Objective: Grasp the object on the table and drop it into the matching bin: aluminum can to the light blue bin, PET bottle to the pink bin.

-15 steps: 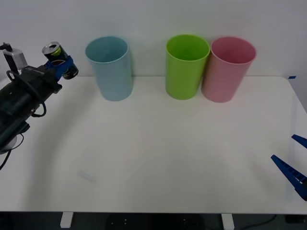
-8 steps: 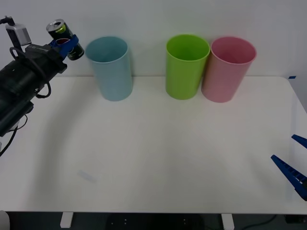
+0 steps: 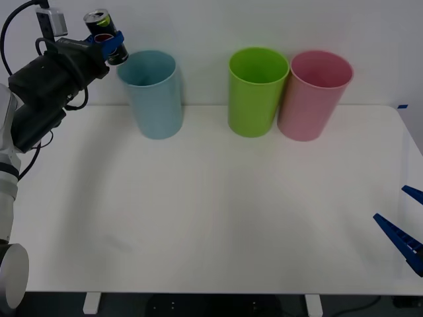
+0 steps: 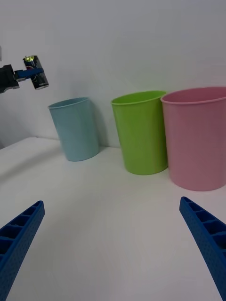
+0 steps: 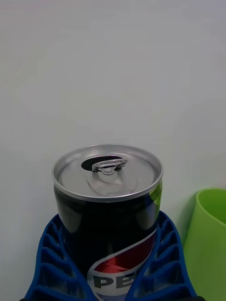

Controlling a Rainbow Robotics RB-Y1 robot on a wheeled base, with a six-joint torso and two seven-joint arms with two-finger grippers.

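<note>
Now carried high in the left tool (image 3: 109, 43), closed on the aluminum can (image 3: 106, 36): blue ribbed fingers (image 5: 52, 263) wrapped around the lower body, silver top clear above them. Held tilted in the front view, off the surface (image 3: 211, 211), just beside and above the near-left rim of the light blue bin (image 3: 151, 92), not yet over its mouth.

Probably light, thin-walled and smooth, so likely to dent under a hard squeeze and to slip if held loosely. Best gripped where it is now, across the round body below the shoulder, with pads on opposite sides. Opened top, by the look of the tab hole, so possibly empty; cannot confirm.

Compared with half a second back: lifted higher and shifted toward the light blue bin, can now overlapping that bin's rim edge in the front view rather than standing apart from it. Bins unmoved, lime green bin (image 3: 258, 89) and pink bin (image 3: 314, 92) as before.

Right tool (image 3: 400, 228) parked low at the right edge of the surface, fingers spread wide, holding nothing.
</note>
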